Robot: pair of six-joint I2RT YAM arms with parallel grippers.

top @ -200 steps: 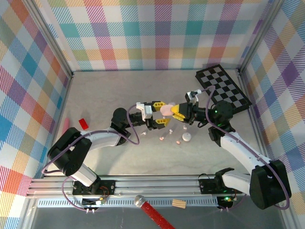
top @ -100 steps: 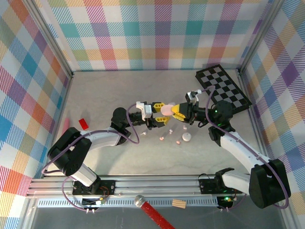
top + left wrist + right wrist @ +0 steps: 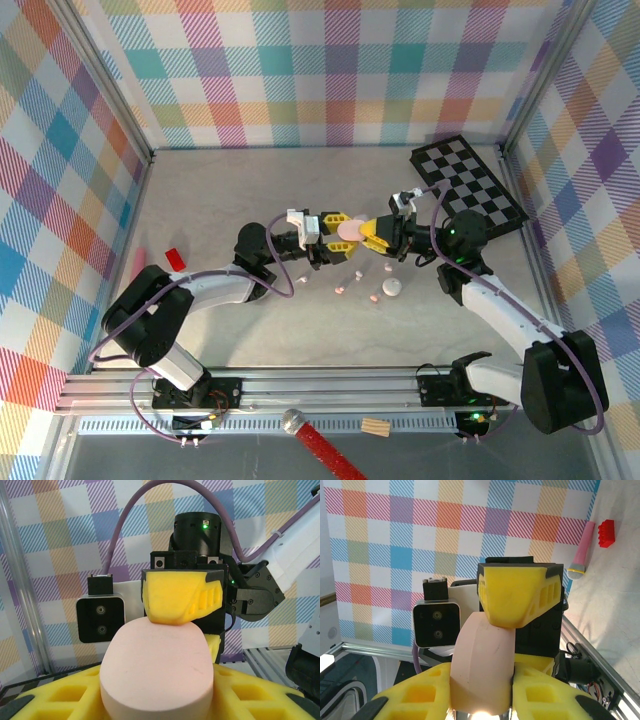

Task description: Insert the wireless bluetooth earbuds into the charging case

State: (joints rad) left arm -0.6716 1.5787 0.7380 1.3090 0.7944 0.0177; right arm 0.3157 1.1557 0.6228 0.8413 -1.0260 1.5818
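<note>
Top external view, read from the near edge outward. Nearest the arm bases, the earbuds (image 3: 340, 291) lay loose on the table (image 3: 220, 190), a few tiny pink and white buds scattered near a larger white case (image 3: 392, 287); none was held by either hand. Just beyond and above them, the pink case (image 3: 348, 229) was held off the table between the two hands, which met over mid-table. The right hand (image 3: 366, 234) was clamped on the case's right end. The left hand (image 3: 335, 238) was closing on the opposite end. In the left wrist view the case sat between that hand's own yellow pads (image 3: 80, 685), with one right-hand pad (image 3: 182, 600) pressed on top. Farthest, a chequered board (image 3: 468, 190) lay by the right wall, well apart from the work.

Change over the preceding second: the left hand's jaws, earlier spread to either side of the case, had drawn in closer to it. The right hand, the case and the loose buds kept their places. Judged from this, the case was passing from a one-handed hold to a two-handed one, a likely preparation for prising up the lid, which appeared closed. No bud sat in a case, so the insertion proper remained to be done and little of the task seemed complete.
</note>
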